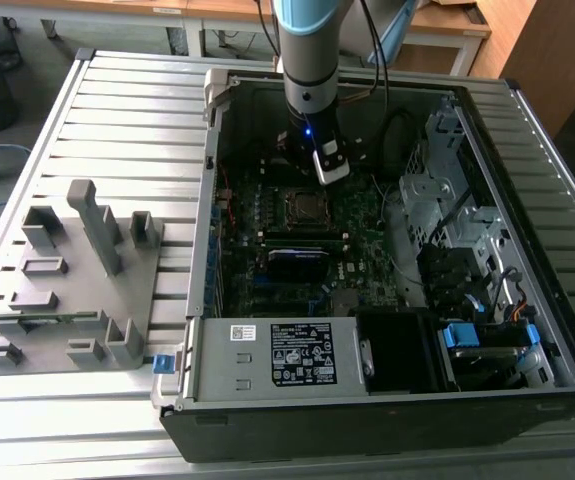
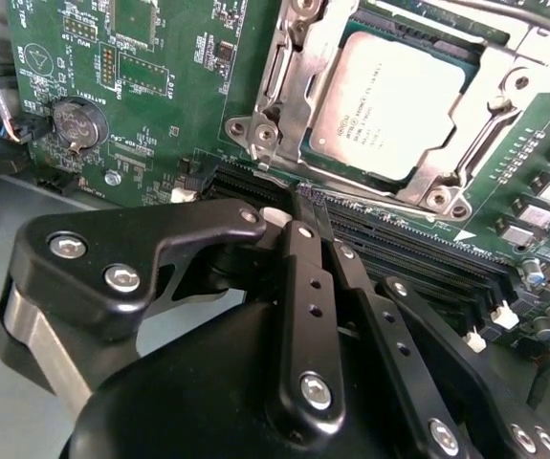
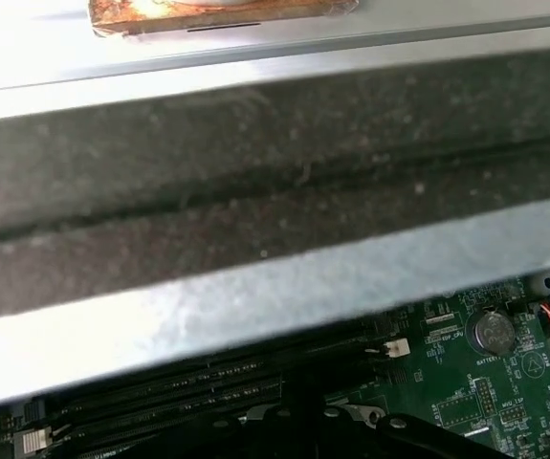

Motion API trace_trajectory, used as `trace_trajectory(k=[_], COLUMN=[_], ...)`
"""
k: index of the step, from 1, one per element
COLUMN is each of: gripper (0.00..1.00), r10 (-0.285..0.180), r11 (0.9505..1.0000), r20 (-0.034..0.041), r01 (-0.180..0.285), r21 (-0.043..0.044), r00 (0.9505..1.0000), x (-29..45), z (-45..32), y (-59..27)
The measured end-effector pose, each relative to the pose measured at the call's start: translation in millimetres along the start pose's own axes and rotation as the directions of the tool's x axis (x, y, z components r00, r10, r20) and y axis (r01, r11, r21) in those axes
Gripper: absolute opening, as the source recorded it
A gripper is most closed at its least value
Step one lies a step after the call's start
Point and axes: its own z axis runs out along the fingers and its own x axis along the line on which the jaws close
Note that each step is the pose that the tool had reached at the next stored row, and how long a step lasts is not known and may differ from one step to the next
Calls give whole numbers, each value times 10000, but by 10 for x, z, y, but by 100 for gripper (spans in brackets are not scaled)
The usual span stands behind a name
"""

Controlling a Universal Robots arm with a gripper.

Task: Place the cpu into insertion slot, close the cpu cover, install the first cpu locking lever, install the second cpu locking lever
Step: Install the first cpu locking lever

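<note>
1. Black metal gripper (image 2: 305, 212) hangs low over the motherboard (image 2: 160, 105) in the second wrist view, its fingers pressed together with nothing between them, tips just beside the memory slots (image 2: 418, 253) and near the socket's edge.
2. Just past the tips, the cpu (image 2: 389, 100) lies flat and square in the insertion slot (image 2: 267, 134), its dull silver-grey lid facing up.
3. The cpu cover (image 2: 490, 143) appears down around the chip, its silvery frame bordering the lid; whether the locking levers are latched I cannot tell.
4. Handling, as I judge it: the cpu is light, stiff and smooth — fragile on its underside, so best taken by two opposite edges. The cover is thin springy sheet metal, pushed at its free edge, not gripped.
5. In the exterior view the arm (image 1: 310, 60) reaches down into an open computer case (image 1: 527, 110), the gripper (image 1: 329, 168) just behind the socket (image 1: 307, 207).
6. The case sits on a slatted metal table (image 1: 117, 120), with a grey fixture tray (image 1: 67, 290) towards the exterior view's left; wooden desks (image 1: 447, 25) stand beyond.
</note>
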Motion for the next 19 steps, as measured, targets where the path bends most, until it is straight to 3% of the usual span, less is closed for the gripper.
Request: trace_trajectory(k=[9,19], gripper=[10,10], r10=[-6,51], r11=[10000,10000], r20=[44,58], r01=[6,-51], r21=[-9,-8], r00=[10000,10000], x=[0,-6], z=[10,-39], y=[-20,-5])
